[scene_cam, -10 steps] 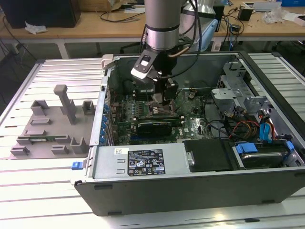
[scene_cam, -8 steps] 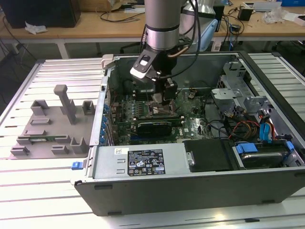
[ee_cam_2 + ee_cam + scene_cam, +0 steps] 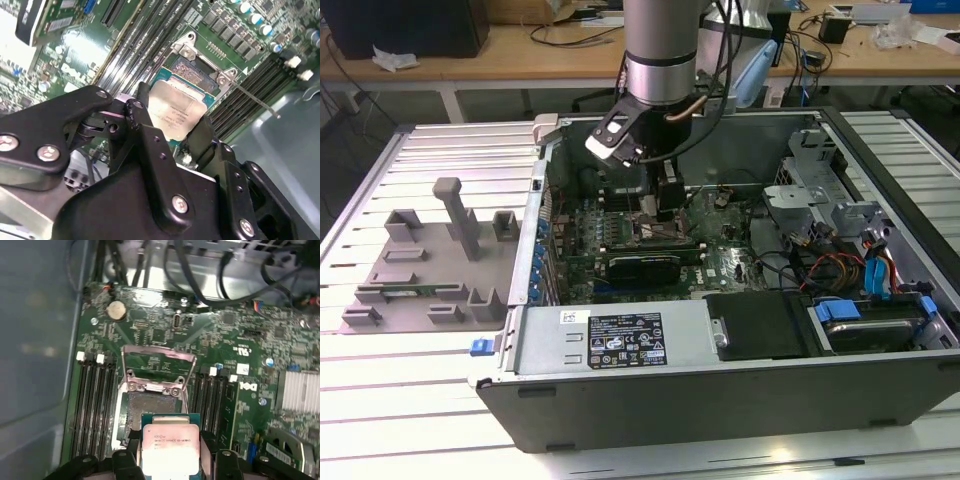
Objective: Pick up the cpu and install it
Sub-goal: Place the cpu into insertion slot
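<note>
Ribbed silvery metal slats form the desk [image 3: 410, 420], which carries an open grey computer case [image 3: 720, 400] lying on its side. Inside it, the cpu [image 3: 171, 445] is a small flat square. It has a dull silvery-grey metal top plate with rounded corners, faint print and a paler stepped rim, set on a thin green board edge. The claw [image 3: 170, 457] is clenched on it, its black fingers [image 3: 131, 452] pinching two opposite edges. The cpu hangs just over the open socket [image 3: 150, 407] and partly overlaps it in both wrist views; whether the two touch I cannot tell. The socket's thin steel load frame [image 3: 157, 362] stands tilted up. Long dark memory slots [image 3: 92, 400] with white end clips flank the socket on the glossy green motherboard [image 3: 165, 330]. The board also bears a round silver coin cell [image 3: 116, 310] and a finned metal heatsink [image 3: 300, 390]. In the exterior view the case also holds a silver labelled box [image 3: 610, 342] along its near wall and bundled wires [image 3: 830, 265] toward the exterior view's right. A grey moulded fixture [image 3: 430, 255] lies on the desk at the exterior view's left.
</note>
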Action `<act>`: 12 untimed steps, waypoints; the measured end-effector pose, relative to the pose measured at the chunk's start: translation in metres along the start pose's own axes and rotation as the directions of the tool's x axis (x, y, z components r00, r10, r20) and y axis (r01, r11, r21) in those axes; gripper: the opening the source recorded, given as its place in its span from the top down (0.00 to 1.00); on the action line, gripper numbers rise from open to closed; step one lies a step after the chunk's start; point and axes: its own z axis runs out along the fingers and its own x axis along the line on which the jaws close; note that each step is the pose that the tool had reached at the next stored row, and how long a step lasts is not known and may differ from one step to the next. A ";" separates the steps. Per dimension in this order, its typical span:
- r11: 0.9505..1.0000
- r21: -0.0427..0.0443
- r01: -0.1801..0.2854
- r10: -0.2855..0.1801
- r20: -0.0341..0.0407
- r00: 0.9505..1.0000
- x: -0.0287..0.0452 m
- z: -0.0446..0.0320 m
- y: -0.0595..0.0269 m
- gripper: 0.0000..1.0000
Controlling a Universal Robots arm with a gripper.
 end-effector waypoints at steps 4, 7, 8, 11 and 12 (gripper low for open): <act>0.998 0.000 -0.060 0.060 0.002 0.998 0.0000 0.0000 0.0000 0.45; 0.989 0.001 -0.147 0.147 0.006 0.989 0.0000 0.0000 0.0000 0.45; 0.986 0.001 -0.167 0.167 0.006 0.986 0.0000 0.0000 0.0000 0.45; 0.986 0.001 -0.169 0.169 0.006 0.986 0.0005 0.0003 -0.0001 0.45; 0.986 0.000 -0.168 0.168 0.006 0.986 0.0014 0.0007 -0.0001 0.45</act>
